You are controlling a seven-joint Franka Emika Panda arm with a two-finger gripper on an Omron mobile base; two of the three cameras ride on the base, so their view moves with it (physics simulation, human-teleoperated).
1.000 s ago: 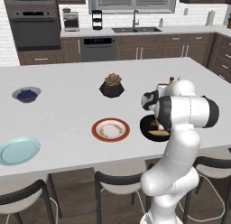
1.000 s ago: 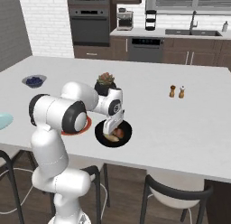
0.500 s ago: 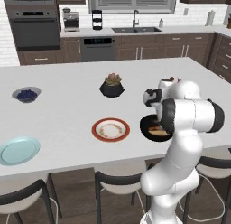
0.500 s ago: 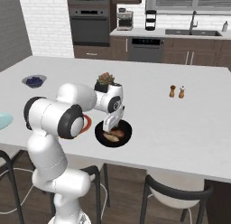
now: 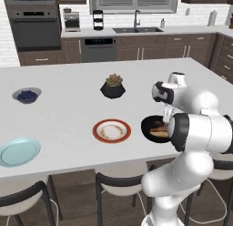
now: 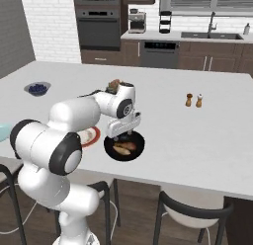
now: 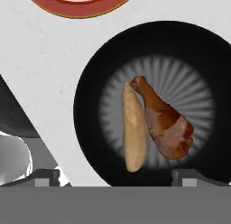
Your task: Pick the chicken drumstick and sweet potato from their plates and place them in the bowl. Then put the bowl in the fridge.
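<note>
With the claw (image 7: pixel 113 175) wide above the bowl (image 7: pixel 90 74), we should drop to its near rim and grip squarely.

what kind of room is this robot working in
A home kitchen, rendered rather than real. A built-in stainless wall oven stands in dark wood cabinets, a sink with a curved metal tap sits below a window, and a wide white island counter has dark-framed stools tucked under it.

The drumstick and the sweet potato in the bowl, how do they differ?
The drumstick is reddish-brown, the sweet potato pale tan. The drumstick is fat at one end and thin at the other; the sweet potato tapers at both. Both lie side by side in the black bowl.
</note>
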